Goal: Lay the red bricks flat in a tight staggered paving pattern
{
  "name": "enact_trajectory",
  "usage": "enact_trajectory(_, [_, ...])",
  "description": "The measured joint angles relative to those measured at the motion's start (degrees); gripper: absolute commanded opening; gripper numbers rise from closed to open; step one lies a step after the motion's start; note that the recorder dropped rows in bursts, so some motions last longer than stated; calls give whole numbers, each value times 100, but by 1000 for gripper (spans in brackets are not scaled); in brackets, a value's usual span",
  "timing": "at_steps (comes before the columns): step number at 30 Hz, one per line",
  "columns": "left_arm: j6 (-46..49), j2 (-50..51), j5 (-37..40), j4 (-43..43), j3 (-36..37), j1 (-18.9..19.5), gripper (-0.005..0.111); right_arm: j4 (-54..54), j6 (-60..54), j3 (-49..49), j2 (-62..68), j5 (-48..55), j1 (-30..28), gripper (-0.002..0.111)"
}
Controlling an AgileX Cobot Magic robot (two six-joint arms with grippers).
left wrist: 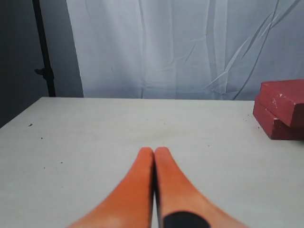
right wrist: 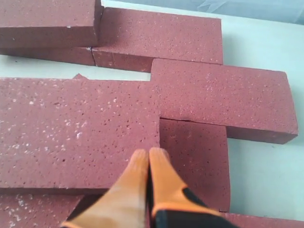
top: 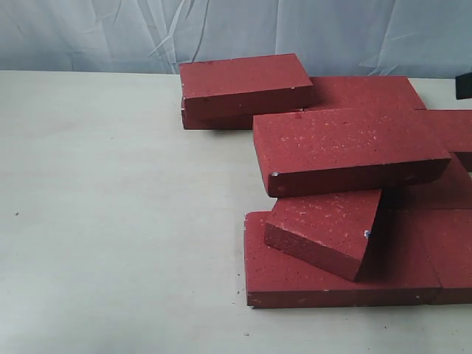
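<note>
Red bricks [top: 346, 147] heaped unevenly at the right of the pale table [top: 110, 221] (one tilted on a flat one, others overlapping), right gripper [right wrist: 148, 153] pressed together over them, left gripper [left wrist: 154, 151] likewise pressed together, empty, over bare tabletop.

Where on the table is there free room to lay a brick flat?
The left half of the table is bare, bordered on the right by the stacked brick at the back and the flat front brick. A narrow front-edge strip is also free. The right side is crowded: the raised brick and a tilted brick lie over others.
</note>
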Motion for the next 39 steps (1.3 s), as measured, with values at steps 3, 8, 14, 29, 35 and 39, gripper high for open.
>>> enact_trajectory(3, [-12, 0, -128, -424, 0, 0, 0, -12, 0, -210, 591, -11, -29, -1])
enact_trajectory(8, [-34, 0, -164, -1921, 0, 0, 0, -29, 0, -679, 1328, -34, -450, -1])
enact_trajectory(14, [-46, 0, -208, -2660, 0, 0, 0, 34, -136, -1014, 1921, 122, -625, -1])
enact_trajectory(29, [-46, 0, -213, -2689, 0, 0, 0, -248, -345, -1014, 2821, 190, -539, -1])
enact_trajectory(35, [-46, 0, -213, -2747, 0, 0, 0, -33, -469, -1014, 2864, 190, -539, -1])
enact_trajectory(39, [-46, 0, -213, -3087, 0, 0, 0, 179, -674, -1014, 2864, 259, -539, -1])
